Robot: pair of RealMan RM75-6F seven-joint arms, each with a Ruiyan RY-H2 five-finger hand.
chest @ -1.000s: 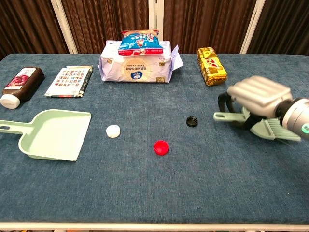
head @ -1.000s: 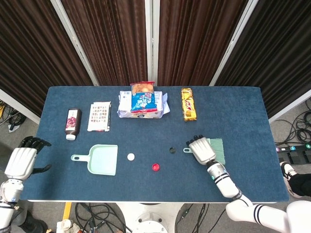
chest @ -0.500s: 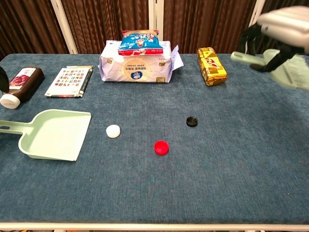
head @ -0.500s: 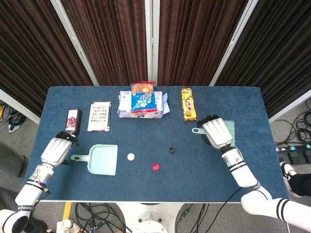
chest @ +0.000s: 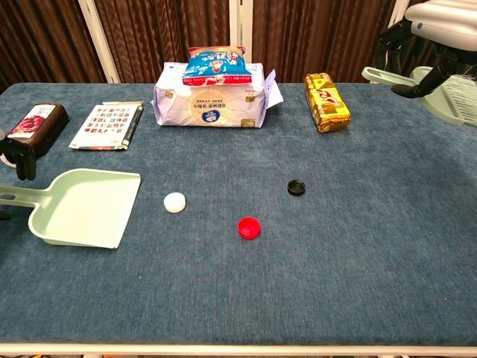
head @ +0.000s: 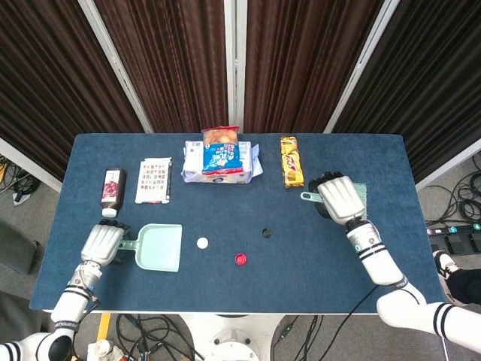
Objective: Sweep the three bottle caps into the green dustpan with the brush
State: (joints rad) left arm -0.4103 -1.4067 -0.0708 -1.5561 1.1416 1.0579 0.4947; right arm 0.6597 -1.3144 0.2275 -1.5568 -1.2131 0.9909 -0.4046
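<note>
Brush [chest: 446,88] held aloft in right robot hand [head: 342,199], above table [chest: 358,246].

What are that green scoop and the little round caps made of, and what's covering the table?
The green dustpan looks like smooth moulded plastic with an even matte sheen. The white cap, red cap and black cap look like hard plastic too. The table seems covered in dark blue fabric, going by its fuzzy, mottled texture.

On the table [head: 376,150], the dustpan [head: 159,247] lies at the left; 3 caps [head: 240,259] trail to its right. Behind them, in a row, lie a bottle [head: 112,189], a booklet [head: 154,180], a tissue pack [head: 218,167] with a snack bag [head: 221,141] on it, and a wrapped bar [head: 291,161].
</note>
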